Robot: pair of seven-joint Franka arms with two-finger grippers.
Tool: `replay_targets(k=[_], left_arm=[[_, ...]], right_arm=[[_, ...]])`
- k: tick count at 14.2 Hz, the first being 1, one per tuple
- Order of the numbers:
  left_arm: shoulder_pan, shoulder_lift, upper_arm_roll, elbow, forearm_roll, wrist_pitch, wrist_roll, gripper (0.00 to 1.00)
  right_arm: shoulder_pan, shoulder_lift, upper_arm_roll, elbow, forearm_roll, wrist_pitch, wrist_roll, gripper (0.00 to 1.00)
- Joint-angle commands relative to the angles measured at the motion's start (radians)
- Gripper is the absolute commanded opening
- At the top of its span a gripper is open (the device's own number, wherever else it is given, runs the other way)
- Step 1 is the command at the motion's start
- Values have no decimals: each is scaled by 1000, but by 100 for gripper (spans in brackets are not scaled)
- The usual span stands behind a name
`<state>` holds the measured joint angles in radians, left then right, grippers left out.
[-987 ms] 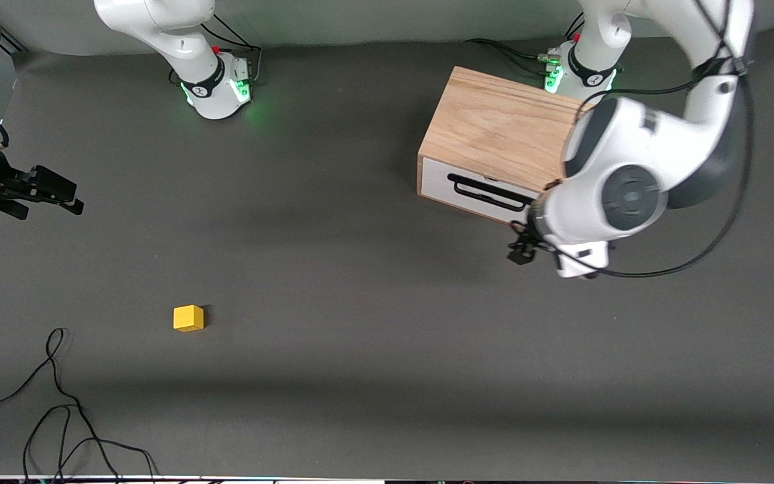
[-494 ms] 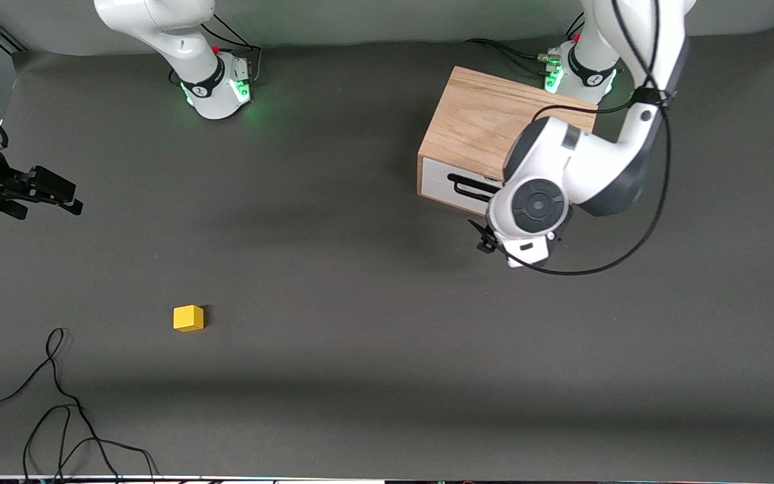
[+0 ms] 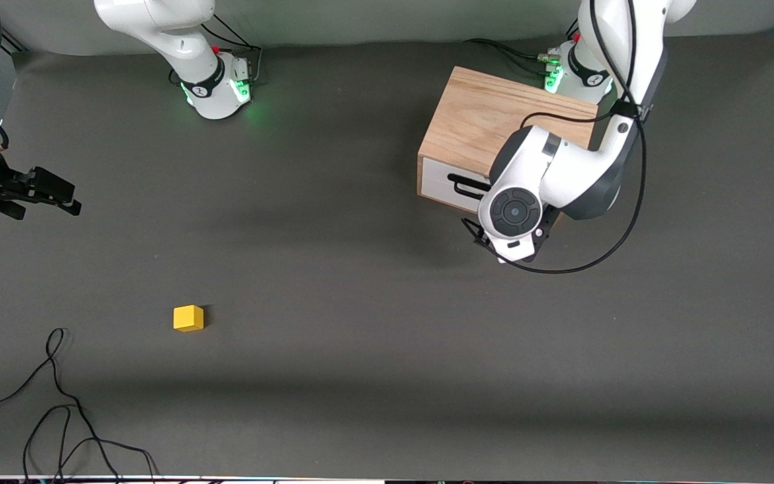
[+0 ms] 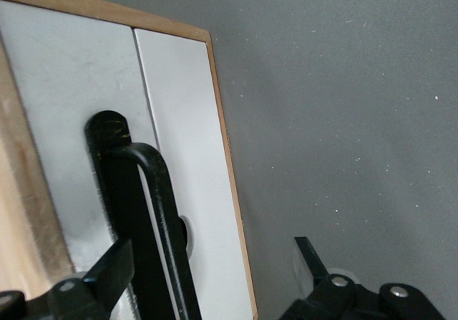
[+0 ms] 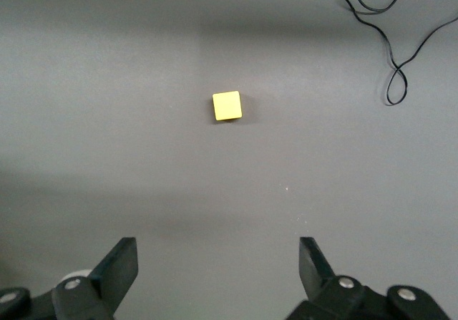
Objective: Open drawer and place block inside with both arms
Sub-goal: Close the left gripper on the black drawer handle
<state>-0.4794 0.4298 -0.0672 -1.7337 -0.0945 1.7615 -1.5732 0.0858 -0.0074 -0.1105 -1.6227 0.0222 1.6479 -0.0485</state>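
Two arms at the desk (image 3: pixel 373 269). Left pincer (image 4: pixel 215 277) hangs just in front of the drawer (image 3: pixel 442 183), fingers spread wide, one finger beside the black handle (image 4: pixel 154 220), not gripping it. Drawer shut in its wooden cabinet (image 3: pixel 494 128). Right pincer (image 5: pixel 218 270) waits in the air, fingers apart and empty, with the block (image 3: pixel 188 318) on the desk well below it.
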Motion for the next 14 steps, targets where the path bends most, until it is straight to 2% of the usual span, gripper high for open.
replay_targets(k=[1, 9, 14], left_arm=[[-15, 1, 10, -13, 6, 16, -27, 99], [-19, 52, 10, -13, 7, 16, -13, 99], [2, 41, 16, 14, 13, 39, -10, 97]], right_arm=[[-6, -6, 6, 3, -21, -8, 12, 100], [-6, -2, 8, 4, -21, -7, 13, 100], [-4, -5, 8, 1, -21, -8, 13, 100]])
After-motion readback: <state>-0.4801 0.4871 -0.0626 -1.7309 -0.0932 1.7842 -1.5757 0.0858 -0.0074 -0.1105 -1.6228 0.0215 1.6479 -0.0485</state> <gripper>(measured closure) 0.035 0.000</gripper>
